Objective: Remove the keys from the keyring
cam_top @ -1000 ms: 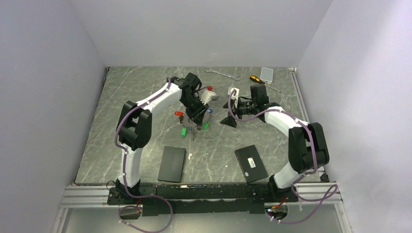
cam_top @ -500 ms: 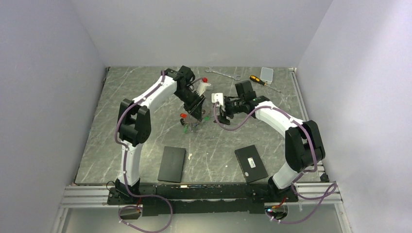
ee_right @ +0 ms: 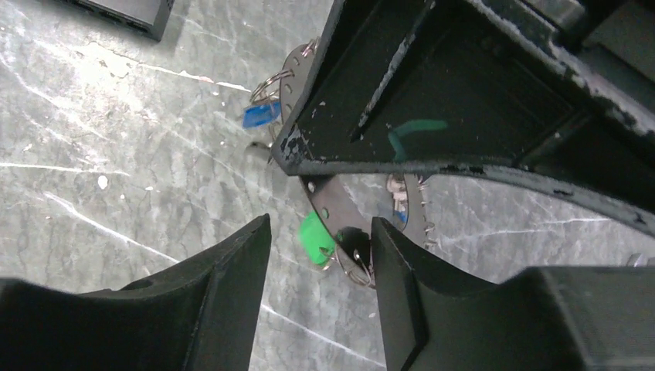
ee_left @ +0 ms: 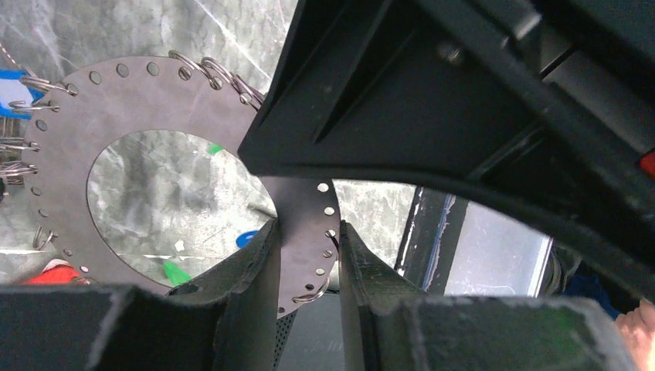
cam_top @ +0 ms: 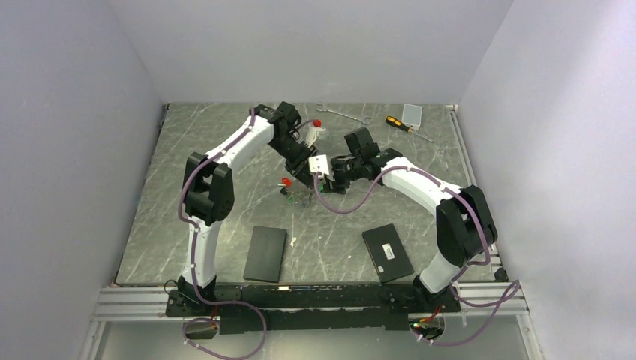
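Observation:
The keyring (ee_left: 154, 100) is a flat grey ring with holes round its rim and small split rings hanging from them. My left gripper (ee_left: 307, 226) is shut on its lower rim and holds it above the table. In the top view the left gripper (cam_top: 306, 171) and the right gripper (cam_top: 321, 180) meet at the ring, and keys with a red tag (cam_top: 286, 181) hang below. My right gripper (ee_right: 320, 220) stands open around a green-tagged key (ee_right: 315, 238) at the keyring's edge (ee_right: 328, 202). Its right finger (ee_right: 386, 255) lies against the split ring. A blue-tagged key (ee_right: 259, 116) hangs farther along.
Two flat black boxes (cam_top: 265, 253) (cam_top: 388, 252) lie near the front of the table. A silver wrench (cam_top: 341, 114), a yellow-and-black screwdriver (cam_top: 397, 124) and a small pale box (cam_top: 412, 113) lie along the back edge.
My right arm has swung left to the keyring and its jaws have narrowed around the green-tagged key. The left arm shifted back a little with the ring still in its grip.

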Controlling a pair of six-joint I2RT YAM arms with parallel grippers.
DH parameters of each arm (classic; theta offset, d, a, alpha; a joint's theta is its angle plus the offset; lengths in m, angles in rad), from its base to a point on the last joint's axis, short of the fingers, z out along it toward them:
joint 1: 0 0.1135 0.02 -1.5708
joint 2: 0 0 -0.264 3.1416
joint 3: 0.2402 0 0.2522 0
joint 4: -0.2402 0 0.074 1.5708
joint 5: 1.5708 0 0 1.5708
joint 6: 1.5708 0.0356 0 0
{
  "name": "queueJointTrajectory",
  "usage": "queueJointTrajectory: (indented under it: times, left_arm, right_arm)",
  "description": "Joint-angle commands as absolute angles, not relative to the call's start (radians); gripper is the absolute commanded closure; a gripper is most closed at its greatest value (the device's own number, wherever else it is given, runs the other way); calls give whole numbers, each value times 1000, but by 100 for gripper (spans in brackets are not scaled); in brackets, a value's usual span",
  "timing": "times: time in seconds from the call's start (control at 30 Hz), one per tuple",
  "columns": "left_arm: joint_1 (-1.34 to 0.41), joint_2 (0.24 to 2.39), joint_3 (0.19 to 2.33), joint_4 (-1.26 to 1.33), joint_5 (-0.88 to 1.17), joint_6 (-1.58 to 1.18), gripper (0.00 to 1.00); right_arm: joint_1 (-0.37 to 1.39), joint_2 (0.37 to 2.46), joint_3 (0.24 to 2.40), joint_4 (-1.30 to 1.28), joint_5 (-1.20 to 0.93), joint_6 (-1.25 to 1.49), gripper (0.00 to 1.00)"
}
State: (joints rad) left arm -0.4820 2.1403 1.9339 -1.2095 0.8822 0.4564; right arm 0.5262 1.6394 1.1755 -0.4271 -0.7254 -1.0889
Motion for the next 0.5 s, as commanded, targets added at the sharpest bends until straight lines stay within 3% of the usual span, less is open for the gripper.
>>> queueJointTrajectory:
  times: [0.0, 0.13, 0.27, 0.37, 0.47]
  left_arm:
    - [-486, 2137, 1985, -1247, 980, 484, 90]
    - [-486, 2143, 1986, -1257, 995, 485, 90]
    - [-485, 2138, 1994, -1255, 997, 480, 87]
    - [-475, 2119, 1990, -1215, 963, 452, 73]
    - [-438, 2109, 2013, -1205, 947, 427, 47]
  right_arm:
    - [547, 1643, 1218, -418, -690, -1113, 48]
    - [564, 1647, 1219, -407, -660, -1111, 61]
    - [574, 1646, 1215, -392, -632, -1080, 85]
    - [574, 1640, 1211, -380, -622, -1035, 100]
    - [569, 1629, 1203, -358, -620, -963, 100]
